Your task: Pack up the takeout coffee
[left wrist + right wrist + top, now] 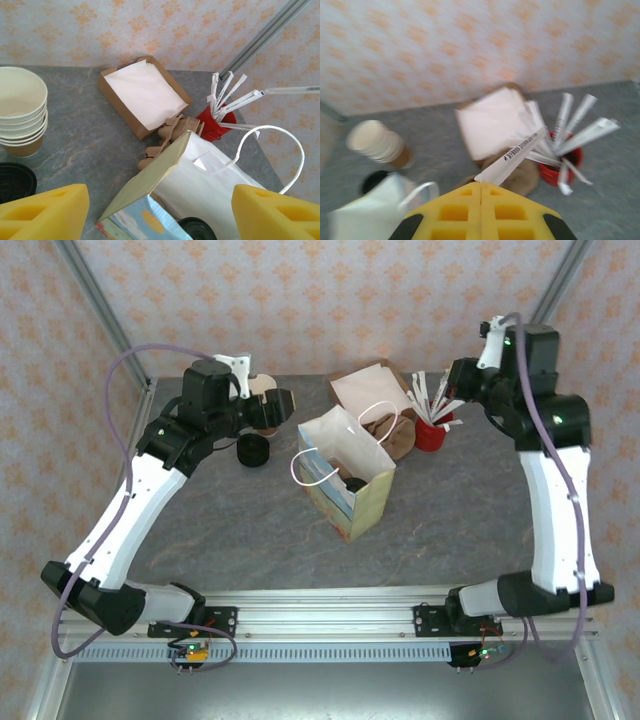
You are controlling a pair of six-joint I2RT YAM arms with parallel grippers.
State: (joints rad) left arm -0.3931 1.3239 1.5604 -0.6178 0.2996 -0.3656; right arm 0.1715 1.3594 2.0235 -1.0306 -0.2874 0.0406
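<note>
- Claws: right claw [481, 186] closed on a wrapped straw [512, 152]; left claw [160, 210] wide, empty.
- Takeout coffee [355, 483] sits inside the paper bag [345, 445].
- Clear the red cup [551, 175], then release straw over the bag.

Looks like a robot lab cell. Aluminium frame post [100, 305], wallpaper backdrop [320, 300], left arm [130, 510] and right arm [555, 500] bolted to a slotted rail [320, 620] at the grey tabletop [230, 530] edge.

The worktop [220, 530] looks like matt grey stone. The bag [215, 185] is smooth white paper, the tray [116, 107] brown cardboard, the lids [15, 182] glossy black plastic.
</note>
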